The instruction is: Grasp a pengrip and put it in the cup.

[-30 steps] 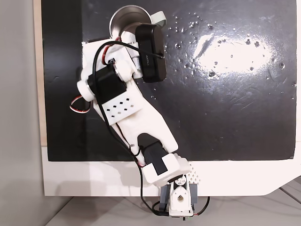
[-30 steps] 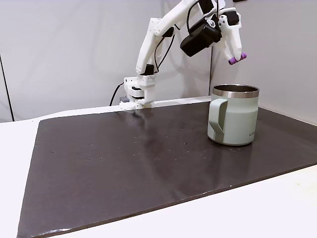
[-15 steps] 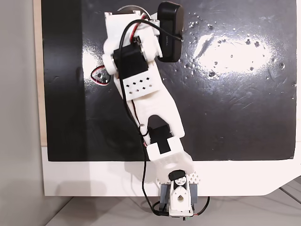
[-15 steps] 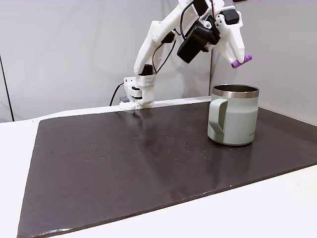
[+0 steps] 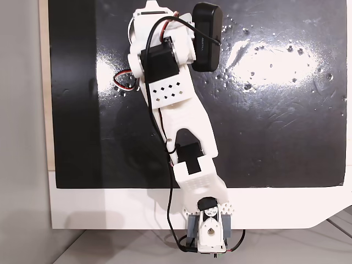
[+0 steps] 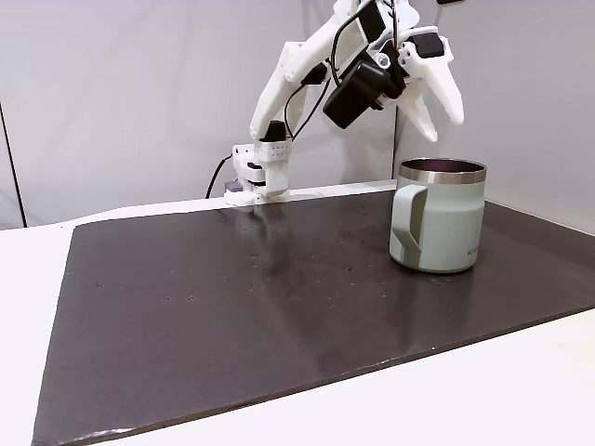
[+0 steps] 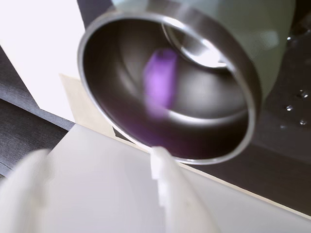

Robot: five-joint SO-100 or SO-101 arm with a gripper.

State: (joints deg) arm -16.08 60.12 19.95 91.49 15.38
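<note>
Hand [image 6: 442,125]: fingers spread, empty, above cup [image 6: 440,216]; pengrip [image 7: 160,80] blurred purple inside the steel interior; risk, a low fingertip catching the rim on withdrawal, tipping it.

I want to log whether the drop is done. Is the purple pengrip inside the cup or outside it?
Inside. The wrist view shows the pengrip as a blurred purple shape within the steel interior of the cup, and the fingers above the cup hold nothing.
</note>
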